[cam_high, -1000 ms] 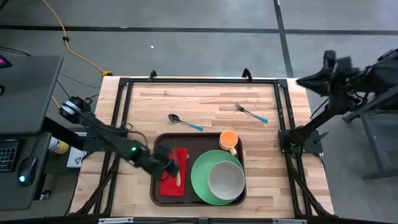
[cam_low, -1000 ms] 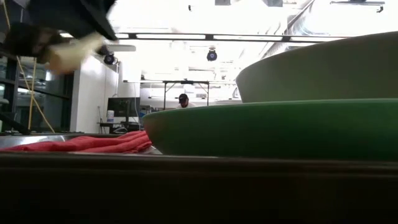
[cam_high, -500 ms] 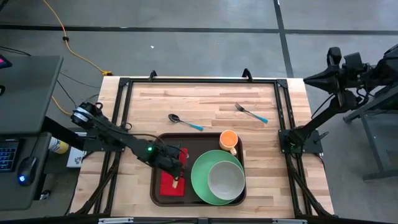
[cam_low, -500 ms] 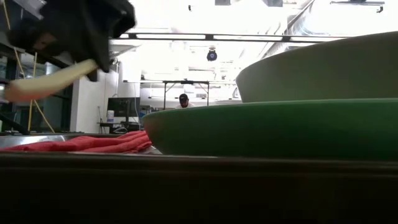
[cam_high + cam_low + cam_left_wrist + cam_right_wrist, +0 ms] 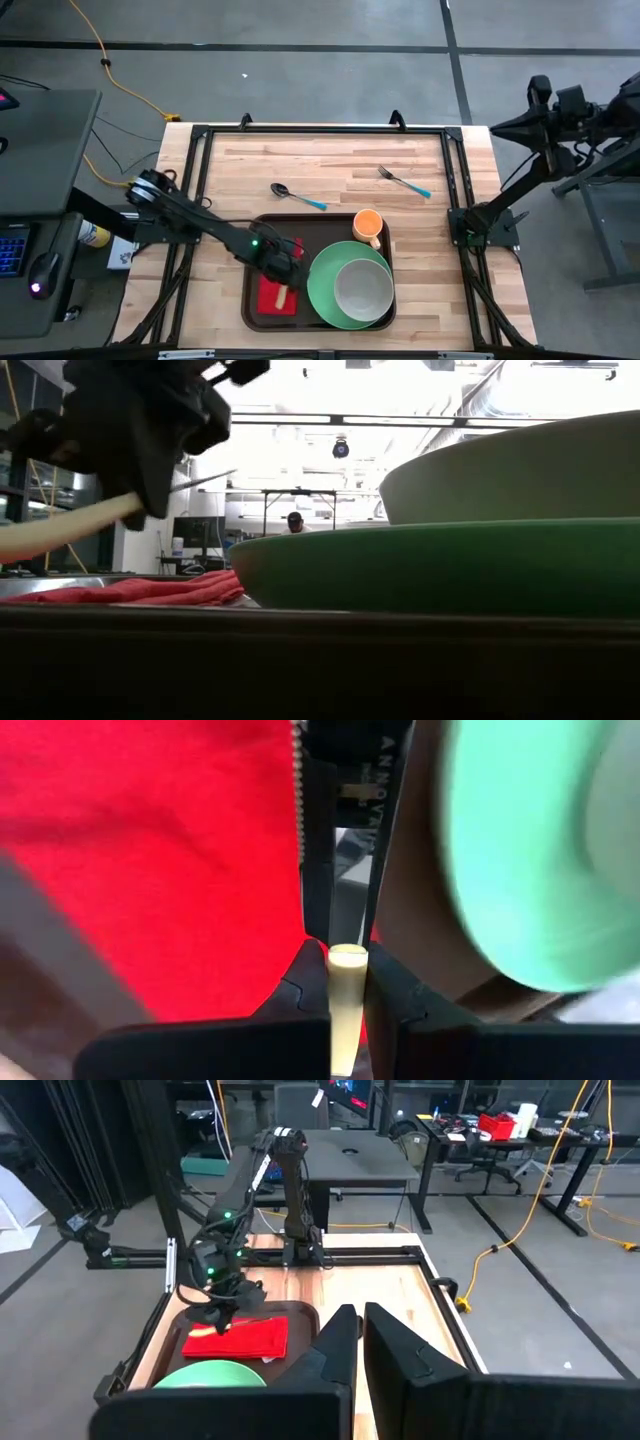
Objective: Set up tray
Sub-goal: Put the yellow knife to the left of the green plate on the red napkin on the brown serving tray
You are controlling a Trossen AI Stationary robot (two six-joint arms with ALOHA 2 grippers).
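My left gripper hangs over the red napkin, which lies on the left part of the dark brown tray. It is shut on a knife with a cream handle and a metal blade. In the low view the handle slopes down out of the gripper. A green plate with a grey bowl and an orange cup also stand on the tray. My right gripper is shut, raised beyond the table's right edge. My left gripper pinches the knife's cream handle at its blade end between its two fingers. The fingers come steeply from above and lie across the knife. The knife is tilted and clear of the napkin, its handle end low and its blade pointing slightly up.
A spoon and a fork, both with blue handles, lie on the wooden tabletop beyond the tray. Black frame rails run along the table's edges. A desk with a mouse stands to the left.
My left gripper has carried the knife slightly toward the table's front edge and a little down over the napkin, tipping to point more steeply down. The knife's handle end has swung lower. My right arm shifted slightly early on, then held still.
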